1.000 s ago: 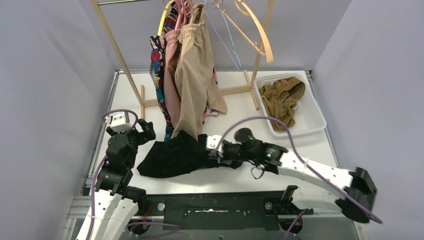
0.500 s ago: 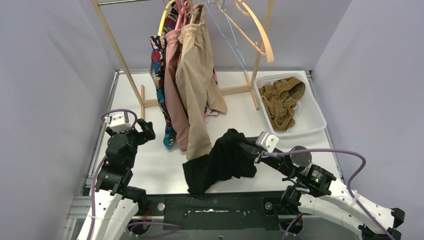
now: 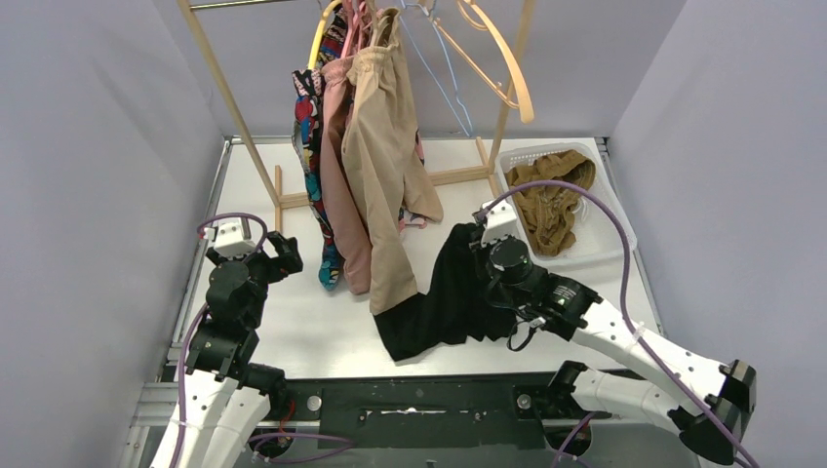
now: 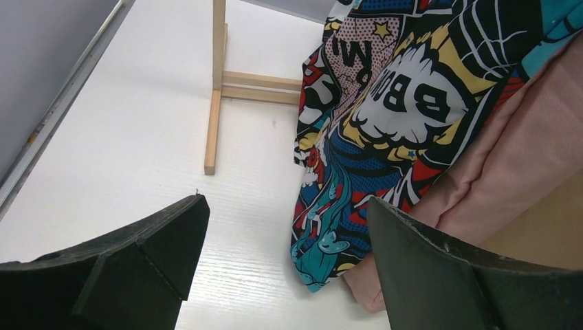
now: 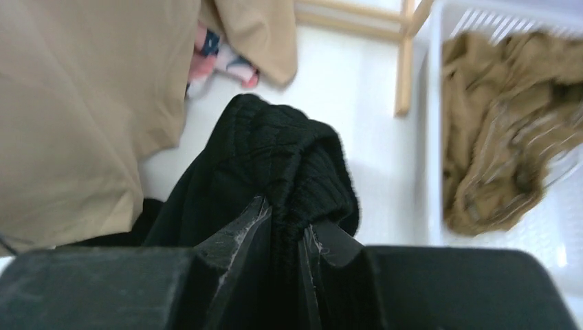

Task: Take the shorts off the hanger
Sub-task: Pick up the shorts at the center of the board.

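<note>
One white basket [image 3: 612, 236] sat on the bench [image 3: 302, 331] with one pair of mustard-brown shorts [image 3: 546, 200] inside. The right claw [image 5: 285, 216] was clamped tight on the black shorts [image 3: 439, 297], held up just beside the basket. The left claw [image 4: 287, 201] gaped wide, holding nothing. Four pairs hung on the wooden rack [image 3: 229, 97]: beige shorts [image 3: 375, 166], dusty pink shorts [image 3: 341, 200], comic-print shorts [image 4: 385, 117] and pink-and-navy patterned shorts.

Robotics lab cell, plain grey partition walls [image 3: 88, 146] enclosing a white table [image 3: 293, 331], cabled white-and-black robot arms [image 3: 624, 331] reaching over it
</note>
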### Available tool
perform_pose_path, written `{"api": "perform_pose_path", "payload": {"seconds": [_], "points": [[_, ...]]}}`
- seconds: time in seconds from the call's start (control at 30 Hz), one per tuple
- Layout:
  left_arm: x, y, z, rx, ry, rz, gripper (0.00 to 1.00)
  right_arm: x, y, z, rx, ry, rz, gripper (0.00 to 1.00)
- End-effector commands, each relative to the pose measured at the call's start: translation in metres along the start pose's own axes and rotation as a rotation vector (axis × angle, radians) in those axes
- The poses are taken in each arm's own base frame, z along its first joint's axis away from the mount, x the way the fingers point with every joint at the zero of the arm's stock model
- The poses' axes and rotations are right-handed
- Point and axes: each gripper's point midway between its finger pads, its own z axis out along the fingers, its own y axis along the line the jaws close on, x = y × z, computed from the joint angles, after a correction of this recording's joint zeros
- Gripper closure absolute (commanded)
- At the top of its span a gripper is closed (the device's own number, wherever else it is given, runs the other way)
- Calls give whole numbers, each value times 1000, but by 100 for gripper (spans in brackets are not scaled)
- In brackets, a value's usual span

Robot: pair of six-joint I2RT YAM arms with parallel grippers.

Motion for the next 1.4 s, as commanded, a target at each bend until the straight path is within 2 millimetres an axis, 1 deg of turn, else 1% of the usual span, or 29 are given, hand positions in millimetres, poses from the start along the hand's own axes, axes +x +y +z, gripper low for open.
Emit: {"api": "perform_pose_path", "payload": {"seconds": [0.0, 0.03, 0.07, 0.13, 0.23, 0.27, 0.3, 0.33, 0.37, 0.4, 0.43, 0.47, 0.53, 0.63, 0.7, 0.8, 0.87, 1.0, 1.03, 1.07, 1.13, 1.23, 1.3, 1.37], "points": [[-18, -8, 0, 32, -67, -30, 15, 44, 38, 10, -146, 137, 199, 85], [-19, -8, 0, 34, -67, -30, 14, 59, 51, 14, -188, 178, 239, 85], [-18, -8, 0, 36, -67, -29, 14, 72, 60, 18, -200, 221, 285, 85], [-18, -8, 1, 35, -63, -29, 14, 97, 72, 23, -199, 301, 350, 84], [-19, -8, 0, 37, -67, -32, 14, 117, 82, 28, -207, 386, 351, 77], [-20, -8, -1, 36, -71, -33, 15, 119, 82, 29, -198, 408, 339, 70], [-20, -7, -1, 32, -73, -34, 14, 124, 81, 30, -177, 438, 324, 53], [-21, -6, -1, 29, -75, -34, 14, 128, 78, 30, -152, 463, 304, 40], [-20, -6, -2, 28, -75, -35, 14, 130, 76, 30, -138, 479, 283, 32], [-21, -6, -2, 27, -76, -36, 14, 132, 79, 28, -153, 493, 255, 25], [-21, -6, -2, 31, -76, -36, 14, 131, 80, 25, -166, 505, 223, 22], [-20, -6, -2, 32, -75, -36, 14, 129, 75, 23, -137, 510, 201, 19], [-21, -7, -2, 34, -76, -37, 14, 125, 58, 21, -34, 503, 185, 12], [-21, -7, -2, 38, -79, -38, 14, 119, 42, 23, 54, 475, 184, 4], [-21, -8, -2, 39, -77, -37, 15, 122, 38, 28, 86, 472, 206, 2], [-21, -8, -2, 39, -76, -37, 14, 135, 40, 35, 124, 509, 236, 0], [-20, -7, -2, 36, -75, -37, 14, 150, 50, 41, 115, 553, 251, 1], [-21, -6, -2, 32, -76, -39, 14, 184, 81, 51, 43, 634, 299, 2], [-21, -6, -2, 31, -76, -39, 14, 193, 85, 52, 42, 655, 306, 2], [-21, -5, -2, 29, -77, -39, 14, 205, 82, 51, 86, 677, 304, 2], [-21, -5, -2, 26, -77, -39, 14, 228, 64, 50, 232, 705, 300, 2], [-20, -5, -1, 27, -75, -38, 14, 259, 43, 44, 382, 750, 253, 1], [-21, -5, -1, 25, -74, -38, 14, 270, 36, 42, 432, 757, 208, 8], [-21, -5, -1, 24, -75, -39, 14, 274, 32, 40, 456, 737, 163, 19]]}}
